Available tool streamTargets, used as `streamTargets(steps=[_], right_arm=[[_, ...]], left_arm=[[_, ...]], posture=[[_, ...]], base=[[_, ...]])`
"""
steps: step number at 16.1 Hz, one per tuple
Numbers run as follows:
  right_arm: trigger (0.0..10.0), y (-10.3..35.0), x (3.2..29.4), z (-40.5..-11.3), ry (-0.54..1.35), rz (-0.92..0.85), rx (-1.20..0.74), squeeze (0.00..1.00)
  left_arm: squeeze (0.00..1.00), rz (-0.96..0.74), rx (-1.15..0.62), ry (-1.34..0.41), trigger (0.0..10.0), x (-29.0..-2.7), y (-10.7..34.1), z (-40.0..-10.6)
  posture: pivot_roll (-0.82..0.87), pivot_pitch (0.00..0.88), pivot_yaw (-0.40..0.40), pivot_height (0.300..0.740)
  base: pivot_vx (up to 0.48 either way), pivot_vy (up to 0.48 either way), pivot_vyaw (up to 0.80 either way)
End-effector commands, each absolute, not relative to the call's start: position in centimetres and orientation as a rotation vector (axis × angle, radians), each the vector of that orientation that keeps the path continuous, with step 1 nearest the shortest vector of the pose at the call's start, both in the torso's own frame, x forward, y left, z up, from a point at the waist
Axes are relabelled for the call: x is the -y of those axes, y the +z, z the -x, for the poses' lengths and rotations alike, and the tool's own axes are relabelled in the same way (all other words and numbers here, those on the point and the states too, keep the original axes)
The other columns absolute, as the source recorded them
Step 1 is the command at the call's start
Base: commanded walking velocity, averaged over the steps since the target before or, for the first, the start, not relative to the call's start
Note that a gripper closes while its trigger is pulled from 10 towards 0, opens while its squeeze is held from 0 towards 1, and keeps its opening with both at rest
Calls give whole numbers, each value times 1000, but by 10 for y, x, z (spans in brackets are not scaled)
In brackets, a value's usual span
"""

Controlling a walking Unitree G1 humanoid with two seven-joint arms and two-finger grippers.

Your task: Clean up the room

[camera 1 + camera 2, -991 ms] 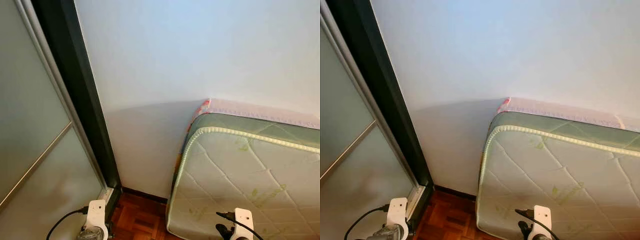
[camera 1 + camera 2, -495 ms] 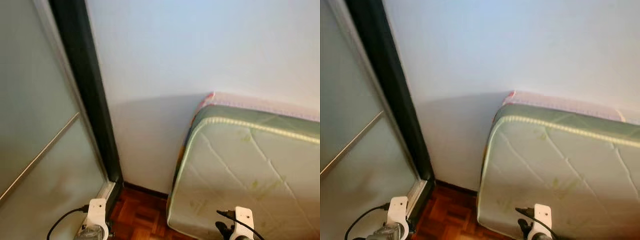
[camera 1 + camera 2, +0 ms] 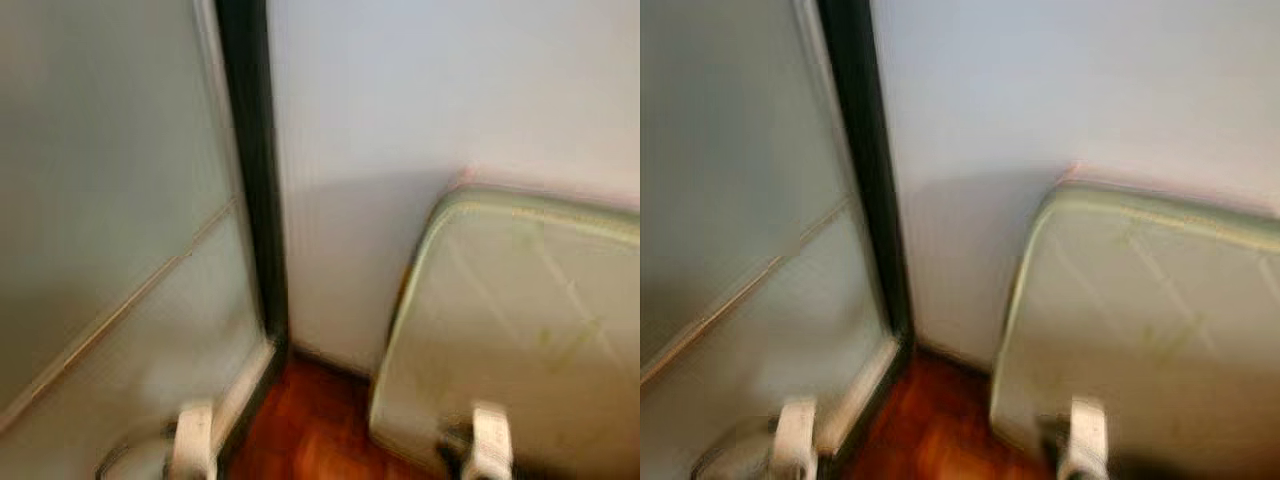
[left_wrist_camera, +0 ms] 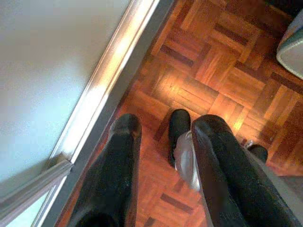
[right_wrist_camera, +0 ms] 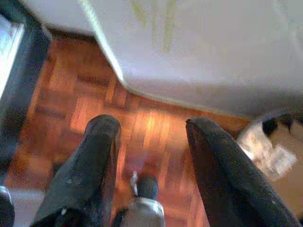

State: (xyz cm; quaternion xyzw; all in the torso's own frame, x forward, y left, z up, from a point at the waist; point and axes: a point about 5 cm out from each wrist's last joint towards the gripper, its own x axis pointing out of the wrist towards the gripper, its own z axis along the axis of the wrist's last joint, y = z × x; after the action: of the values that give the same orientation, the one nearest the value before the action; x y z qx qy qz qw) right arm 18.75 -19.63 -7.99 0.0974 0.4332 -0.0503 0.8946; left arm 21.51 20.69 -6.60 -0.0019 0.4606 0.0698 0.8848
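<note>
- Head views are motion-blurred; the quilted mattress (image 3: pixel 520 320) leans on the white wall (image 3: pixel 400 100), its right part cut off.
- Frosted sliding door (image 3: pixel 110 200), dark frame (image 3: pixel 255 180).
- Left gripper (image 4: pixel 163 142) and right gripper (image 5: pixel 151 142): fingers spread, empty, above parquet floor (image 4: pixel 222 71).
- Possibly crumpled paper (image 5: pixel 265 144) near the mattress corner.

Blurred quilted mattress (image 3: pixel 520 330) upright against wall, on parquet

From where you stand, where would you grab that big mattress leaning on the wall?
Probably the mattress at its rounded upper left corner and piped edge, coming from the open floor side by the dark door frame. It stands on edge against the wall, so the back is blocked and the quilted face is too flat to pinch.
</note>
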Motion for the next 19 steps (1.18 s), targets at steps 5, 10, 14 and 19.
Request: streamTargets(steps=[5,10,14,19], right_arm=[[10000,-80,201,-187,-141,-214,-889,0],[10000,-81,200,-186,-149,-225,-904,0],[10000,-80,201,-186,-141,-213,-911,0],[10000,-80,201,-186,-138,-206,-918,0]], left_arm=[[0,-15,-965,116,10000,-204,-65,-218],[0,-12,-967,127,10000,-204,-65,-217],[0,-4,-961,132,10000,-204,-65,-218],[0,-2,-962,136,10000,-204,-65,-219]], posture=[[25,0,-58,740],[26,0,-58,740],[26,0,-59,740],[15,0,-60,740]], base=[[-117,0,0],[0,0,-399],[0,0,-781],[0,0,-781]])
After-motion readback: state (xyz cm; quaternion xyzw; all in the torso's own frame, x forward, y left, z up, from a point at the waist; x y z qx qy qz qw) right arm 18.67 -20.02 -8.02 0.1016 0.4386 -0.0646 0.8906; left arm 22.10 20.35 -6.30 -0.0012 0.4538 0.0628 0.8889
